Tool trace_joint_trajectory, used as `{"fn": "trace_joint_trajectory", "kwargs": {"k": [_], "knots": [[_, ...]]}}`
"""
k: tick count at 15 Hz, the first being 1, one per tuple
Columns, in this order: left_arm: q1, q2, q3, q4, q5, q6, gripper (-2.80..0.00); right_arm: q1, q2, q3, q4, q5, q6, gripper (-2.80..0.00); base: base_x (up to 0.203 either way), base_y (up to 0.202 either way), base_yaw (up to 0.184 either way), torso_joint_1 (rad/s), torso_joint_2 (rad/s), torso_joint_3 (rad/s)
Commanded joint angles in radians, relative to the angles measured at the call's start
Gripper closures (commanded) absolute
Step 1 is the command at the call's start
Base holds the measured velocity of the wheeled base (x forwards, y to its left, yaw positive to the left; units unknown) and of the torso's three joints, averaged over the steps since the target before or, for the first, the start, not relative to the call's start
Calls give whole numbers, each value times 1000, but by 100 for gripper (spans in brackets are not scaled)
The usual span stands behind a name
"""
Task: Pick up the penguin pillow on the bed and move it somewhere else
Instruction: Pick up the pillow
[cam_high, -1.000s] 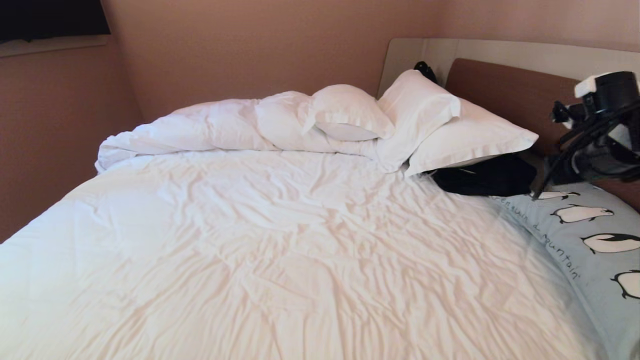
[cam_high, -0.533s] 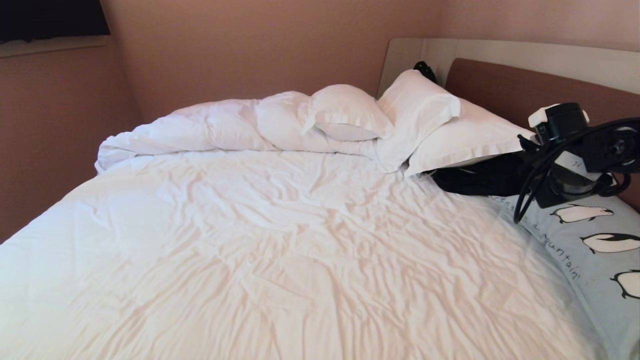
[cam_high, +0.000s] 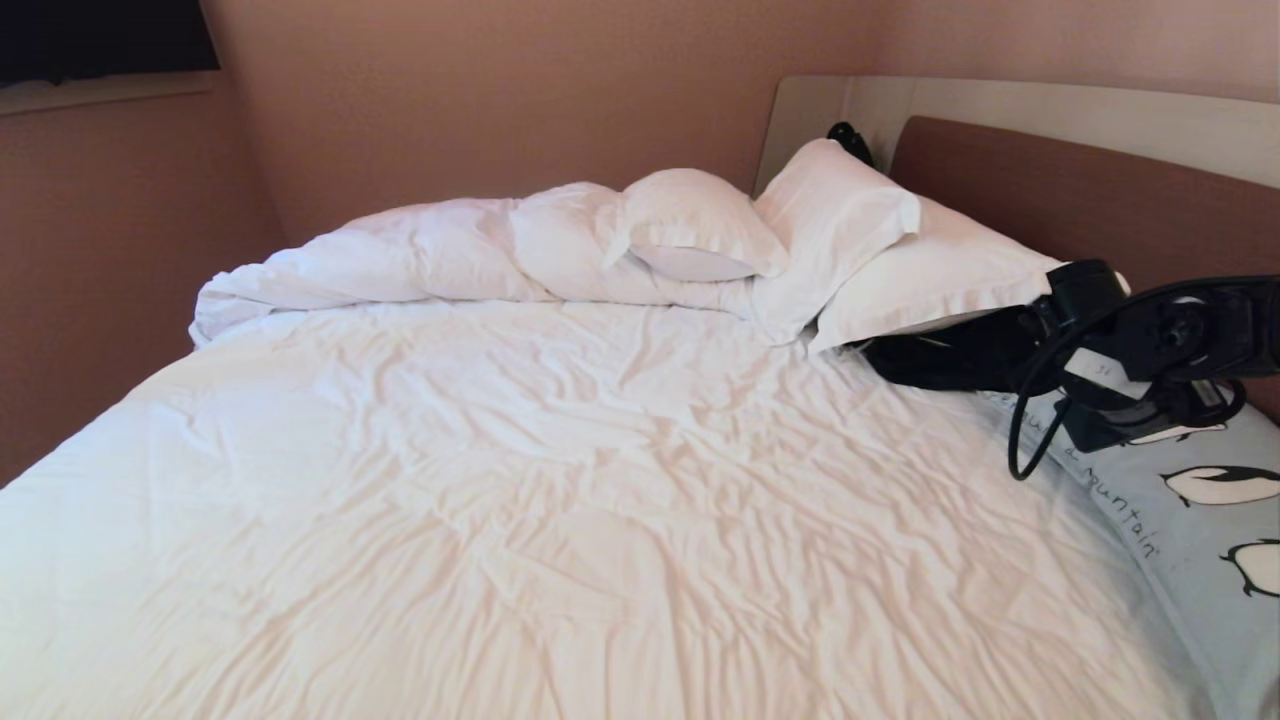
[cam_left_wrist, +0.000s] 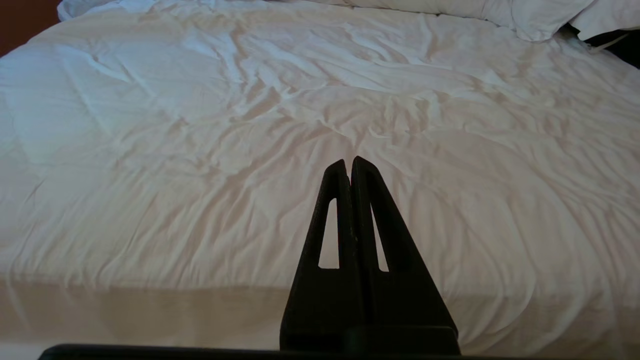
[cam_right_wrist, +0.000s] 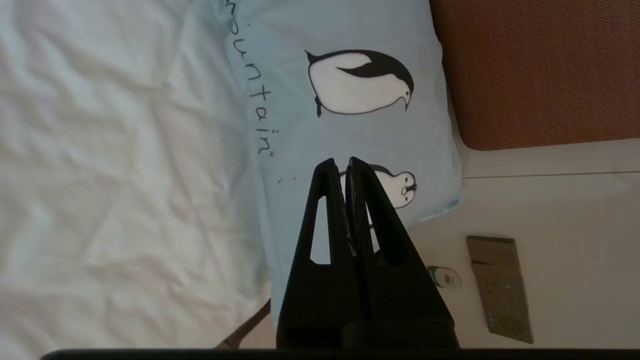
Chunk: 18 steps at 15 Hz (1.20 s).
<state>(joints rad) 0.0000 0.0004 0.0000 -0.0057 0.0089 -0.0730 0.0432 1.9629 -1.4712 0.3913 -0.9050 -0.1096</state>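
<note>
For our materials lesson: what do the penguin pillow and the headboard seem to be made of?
Penguin pillow: soft woven fabric, probably cotton, matte light blue; it puckers, and the penguins and lettering look printed. Headboard: brown padded upholstery, apparently textile, with a fine ribbed weave.

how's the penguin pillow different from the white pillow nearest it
Colour: the penguin pillow is light blue with black-and-white penguins and dark script; the white pillow is plain. Pose: the penguin pillow lies flat along the bed's right edge; the white pillow is propped up, tilted, resting partly on a black bundle. Both are soft rectangular pillows near the headboard.
</note>
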Motion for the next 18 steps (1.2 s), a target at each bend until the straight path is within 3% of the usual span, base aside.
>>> {"fn": "trace_joint_trajectory", "kwargs": {"k": [1, 13, 18], "knots": [[0, 1, 3, 0, 0, -1, 0, 10, 32, -7, -15, -22, 13, 0, 0, 0, 0, 0, 0, 0], [0, 1, 3, 0, 0, -1, 0, 14, 165, -107, -60, 11, 39, 0, 0, 0, 0, 0, 0, 0], [0, 0, 3, 0, 2, -1, 0, 14, 166, -99, -51, 39, 121, 0, 0, 0, 0, 0, 0, 0]]}}
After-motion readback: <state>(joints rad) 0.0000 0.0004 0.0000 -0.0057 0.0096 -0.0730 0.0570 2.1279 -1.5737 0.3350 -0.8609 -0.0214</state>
